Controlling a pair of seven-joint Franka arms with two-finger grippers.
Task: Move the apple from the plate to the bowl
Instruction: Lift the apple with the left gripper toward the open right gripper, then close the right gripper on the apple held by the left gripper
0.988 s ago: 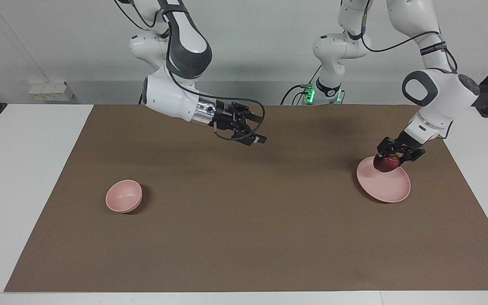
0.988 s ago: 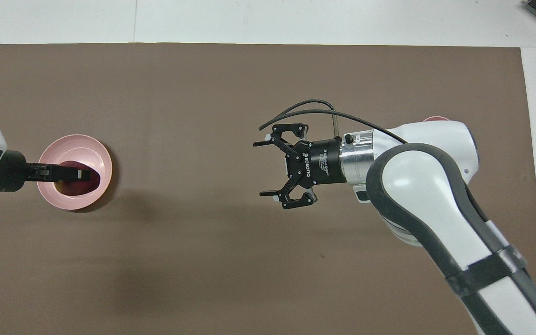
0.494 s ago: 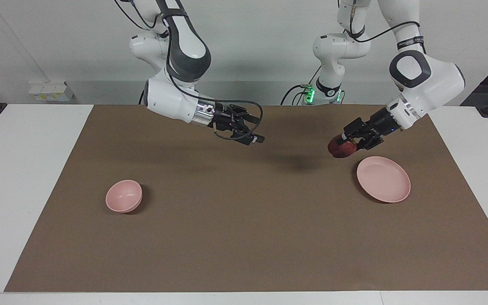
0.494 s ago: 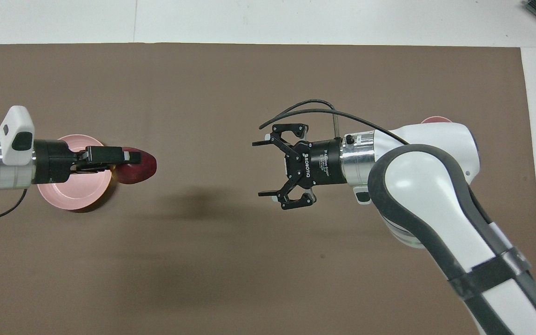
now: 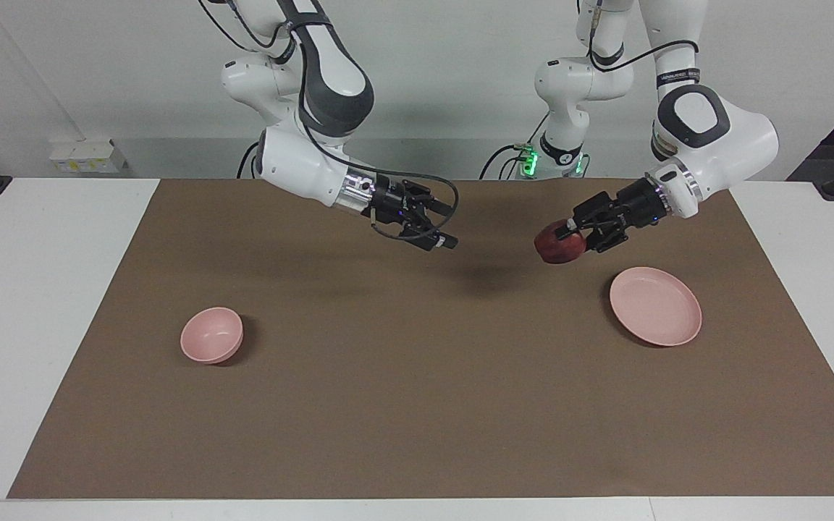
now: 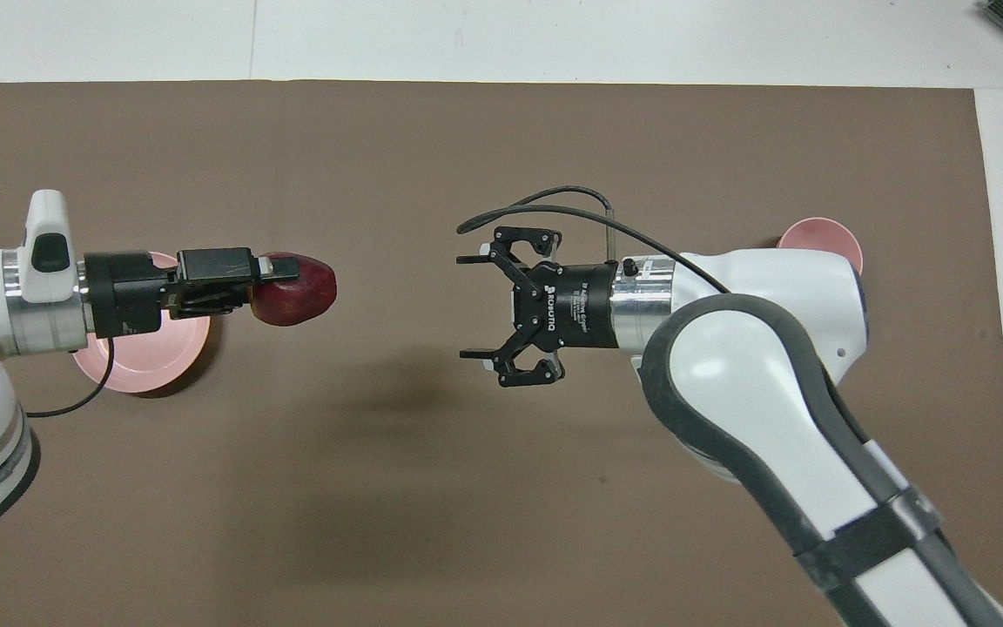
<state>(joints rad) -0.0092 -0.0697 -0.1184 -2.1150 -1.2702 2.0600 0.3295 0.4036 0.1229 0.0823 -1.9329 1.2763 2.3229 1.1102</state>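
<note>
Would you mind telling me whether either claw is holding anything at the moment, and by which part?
The left claw is shut on the apple, gripping the end facing its arm, in the air. The right claw is open and holds nothing.

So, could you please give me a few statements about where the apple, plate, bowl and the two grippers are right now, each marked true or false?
1. The left gripper holds the apple in the air. True.
2. The apple rests on the plate. False: it is lifted, clear of the plate, over the brown mat.
3. The right gripper is open and holds nothing. True.
4. The bowl contains the apple. False: the bowl is empty.
5. The bowl sits toward the left arm's end of the table. False: it sits toward the right arm's end.
</note>
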